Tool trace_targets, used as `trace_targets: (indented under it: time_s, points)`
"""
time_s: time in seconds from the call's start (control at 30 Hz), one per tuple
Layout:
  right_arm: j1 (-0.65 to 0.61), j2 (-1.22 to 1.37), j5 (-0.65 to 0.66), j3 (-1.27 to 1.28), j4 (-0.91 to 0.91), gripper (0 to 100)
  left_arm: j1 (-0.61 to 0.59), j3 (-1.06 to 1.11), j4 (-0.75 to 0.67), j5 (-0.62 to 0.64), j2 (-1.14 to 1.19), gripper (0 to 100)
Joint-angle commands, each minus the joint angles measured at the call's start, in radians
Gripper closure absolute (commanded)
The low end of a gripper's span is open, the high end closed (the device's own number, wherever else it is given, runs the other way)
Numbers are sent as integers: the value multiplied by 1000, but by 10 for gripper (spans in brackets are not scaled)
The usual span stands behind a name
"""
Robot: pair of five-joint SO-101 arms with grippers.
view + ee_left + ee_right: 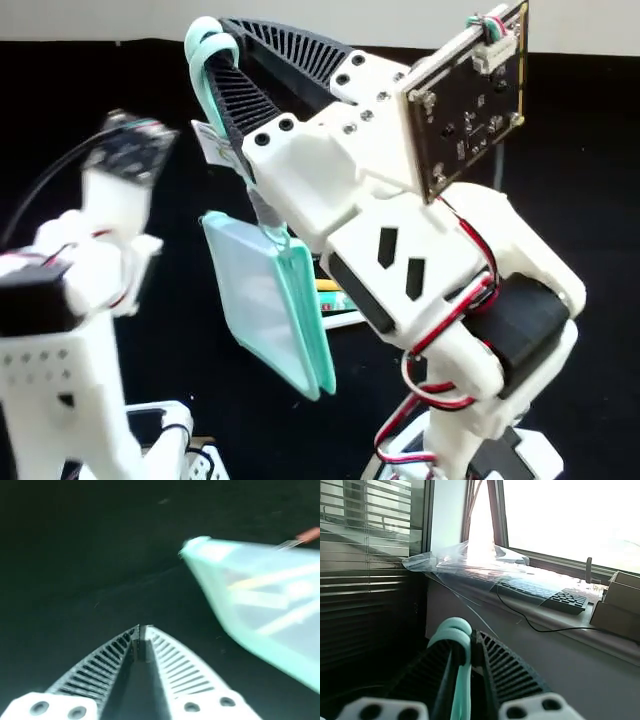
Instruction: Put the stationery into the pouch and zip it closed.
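Observation:
A translucent teal pouch (265, 300) hangs in the air by its teal loop (207, 45). My right gripper (222, 60) is raised high and shut on that loop (454, 636), pointing about level toward a window in the right wrist view (466, 636). My left gripper (141, 628) is shut with nothing between its fingers, well above the black table, with the pouch (260, 605) close beside it. Pale stick-like stationery shows faintly through the pouch. The left arm (90, 260) stands blurred to the left of the pouch.
A yellow and green item (332, 296) lies on the black table (180, 330) behind the hanging pouch. A small red object (308, 534) lies on the table beyond the pouch. The right arm's bulky body (430, 270) takes up the middle of the high view.

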Motion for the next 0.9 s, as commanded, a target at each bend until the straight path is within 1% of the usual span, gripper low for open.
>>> trace_targets:
  time_s: [0.0,0.07,0.13,0.3,0.4,0.5,0.57,0.7,0.77,0.87]
  points:
    - [-1,44,11,-21,-68,992,44,94,32,-14,-124,991]
    - [-1,77,11,-21,-154,992,113,197,34,-64,-189,991]
    - [-2,104,11,-21,-222,992,156,286,34,-132,-252,991]
    - [-4,142,18,-21,-283,992,157,381,38,-207,-377,991]
    - [-8,162,107,-21,-343,992,157,478,35,-279,-441,991]
    - [-41,176,137,-21,-355,992,163,562,32,-356,-489,991]
    - [-62,188,137,-21,-354,992,163,596,14,-364,-507,991]
    - [-102,232,138,-31,-358,992,174,677,-114,-362,-510,991]
    - [-116,260,138,-70,-358,992,228,736,-155,-362,-510,991]
    - [-133,317,138,-147,-358,992,354,789,-173,-362,-510,991]
